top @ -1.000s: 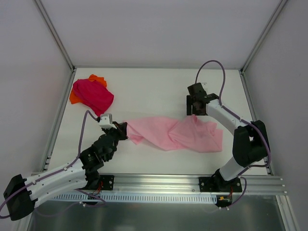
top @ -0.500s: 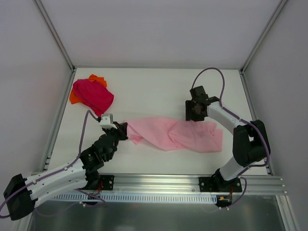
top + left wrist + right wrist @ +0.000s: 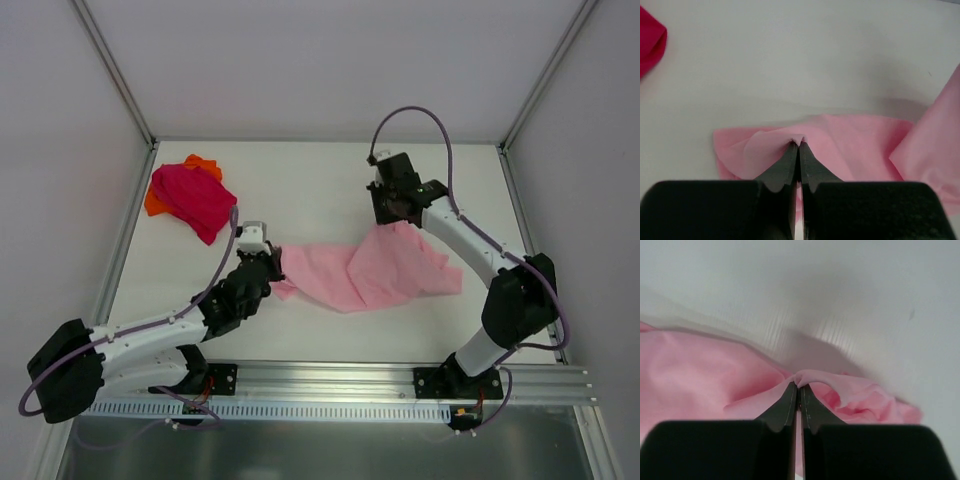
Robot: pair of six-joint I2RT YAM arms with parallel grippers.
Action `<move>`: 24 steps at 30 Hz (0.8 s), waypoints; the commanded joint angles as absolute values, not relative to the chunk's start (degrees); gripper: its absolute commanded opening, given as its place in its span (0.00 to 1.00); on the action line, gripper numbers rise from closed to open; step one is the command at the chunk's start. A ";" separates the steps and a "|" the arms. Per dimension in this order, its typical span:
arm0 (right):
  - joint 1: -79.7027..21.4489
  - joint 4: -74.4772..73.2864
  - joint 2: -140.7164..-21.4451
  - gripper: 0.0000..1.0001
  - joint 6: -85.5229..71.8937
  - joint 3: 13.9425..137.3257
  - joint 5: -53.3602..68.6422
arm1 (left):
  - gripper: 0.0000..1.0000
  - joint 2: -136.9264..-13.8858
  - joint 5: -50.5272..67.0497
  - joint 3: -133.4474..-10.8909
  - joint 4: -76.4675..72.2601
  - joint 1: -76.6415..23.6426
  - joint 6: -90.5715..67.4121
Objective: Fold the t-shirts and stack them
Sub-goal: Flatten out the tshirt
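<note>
**Light pink t-shirt**: crumpled at mid-worktop, strung between 2 grippers.

**Left gripper**: jaws pressed together on a thin pinch of cloth at the shirt's left end.

**Right gripper**: jaws closed on a small fold at the shirt's far edge, with the cloth drawn up toward it.

**Magenta t-shirt**: heaped in the far-left corner over the orange t-shirt, well apart from the pink one.

**Step, as judged:** spreading the pink shirt flat before folding.

**Handling note:** draw the 2 pinches apart evenly and low over the worktop. Both holds are slight, so add tension slowly or the cloth may slip. Stop once the wrinkles flatten.
</note>
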State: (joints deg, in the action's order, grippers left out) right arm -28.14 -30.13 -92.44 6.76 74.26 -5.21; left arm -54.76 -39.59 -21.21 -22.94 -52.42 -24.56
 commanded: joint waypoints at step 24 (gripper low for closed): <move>-47.55 -25.91 -46.14 0.46 25.24 72.59 -30.16 | 0.00 -74.27 -20.92 -34.63 -31.03 -42.10 -28.04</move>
